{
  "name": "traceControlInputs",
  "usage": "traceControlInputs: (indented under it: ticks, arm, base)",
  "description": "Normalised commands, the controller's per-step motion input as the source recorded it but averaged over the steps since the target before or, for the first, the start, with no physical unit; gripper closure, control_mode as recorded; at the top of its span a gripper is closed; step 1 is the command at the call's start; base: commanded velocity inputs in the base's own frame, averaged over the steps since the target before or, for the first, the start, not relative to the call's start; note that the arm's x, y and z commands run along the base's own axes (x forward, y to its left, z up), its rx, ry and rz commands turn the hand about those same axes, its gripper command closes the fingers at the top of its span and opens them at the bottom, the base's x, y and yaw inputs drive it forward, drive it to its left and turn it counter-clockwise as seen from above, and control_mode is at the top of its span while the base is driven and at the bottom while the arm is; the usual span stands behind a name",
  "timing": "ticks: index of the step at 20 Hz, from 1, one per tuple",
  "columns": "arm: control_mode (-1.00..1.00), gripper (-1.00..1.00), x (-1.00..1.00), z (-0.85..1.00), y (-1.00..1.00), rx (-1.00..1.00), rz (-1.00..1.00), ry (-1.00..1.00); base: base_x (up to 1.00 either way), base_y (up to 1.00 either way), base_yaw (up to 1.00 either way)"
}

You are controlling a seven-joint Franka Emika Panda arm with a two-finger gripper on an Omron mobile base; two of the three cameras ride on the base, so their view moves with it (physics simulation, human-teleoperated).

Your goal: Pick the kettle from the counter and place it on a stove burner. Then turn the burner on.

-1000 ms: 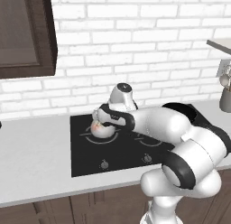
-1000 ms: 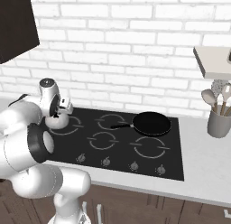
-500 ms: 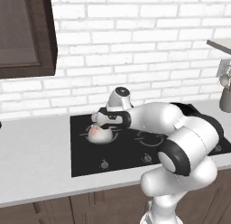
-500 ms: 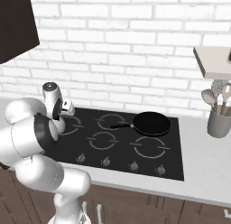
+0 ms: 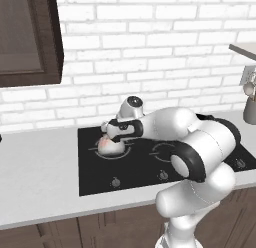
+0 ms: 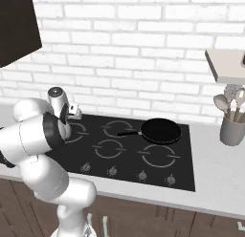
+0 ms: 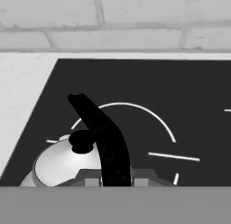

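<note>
**Kettle down on the far-left burner, gripper right over it**

Nearest: a row of small knobs (image 6: 112, 170) along the front strip of the black cooktop (image 6: 182, 176), set into the pale grey desk (image 5: 35, 182). Dark wood cabinet fronts (image 5: 100, 229) below the desk edge.

Further back, on the left half of the glass: kettle (image 5: 111, 145) sitting on the far-left stove burner (image 7: 155, 117), white with a reddish patch showing in the left base view. From the hand view, looks placed toward the near-left part of the ring, with the ring's arc still bare behind and to the right of it. Black handle (image 7: 101, 137) arching over the top, small dark lid knob (image 7: 81, 141) just beside it.

Gripper (image 5: 113, 133) right on top of the kettle, wrist bent over from the right. Can't tell whether the jaws are clamped on the handle or spread apart; fingertips hidden behind the hand in both base views but visible in the hand view, one on each side of the handle.

Right half of the cooktop: black frying pan (image 6: 161, 130) on the far-right ring, handle pointing left.

Further right on the desk: grey utensil holder (image 6: 232, 130) with spoons in it, under a pale shelf (image 6: 225, 66).

At the very back: white brick wall (image 6: 134, 54), dark upper cabinet (image 5: 27, 39) on the far left.
</note>
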Motion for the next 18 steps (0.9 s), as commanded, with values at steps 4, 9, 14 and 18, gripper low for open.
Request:
traceControlInputs:
  ticks: [4, 9, 14, 18]
  arm:
    - [-1.00, 1.00, 0.00, 0.04, 0.00, -0.05, -0.04, -0.37]
    - [-1.00, 1.00, 0.00, 0.08, 0.00, -0.07, -0.03, -0.43]
    - [-1.00, 1.00, 0.00, -0.05, 0.07, -0.03, -0.03, -0.18]
    - [-1.00, 1.00, 0.00, -0.24, 0.22, 0.00, -0.02, 0.00]
  base:
    - [0.00, 0.00, 0.00]
    - [0.00, 0.00, 0.00]
    - [0.00, 0.00, 0.00]
    - [0.00, 0.00, 0.00]
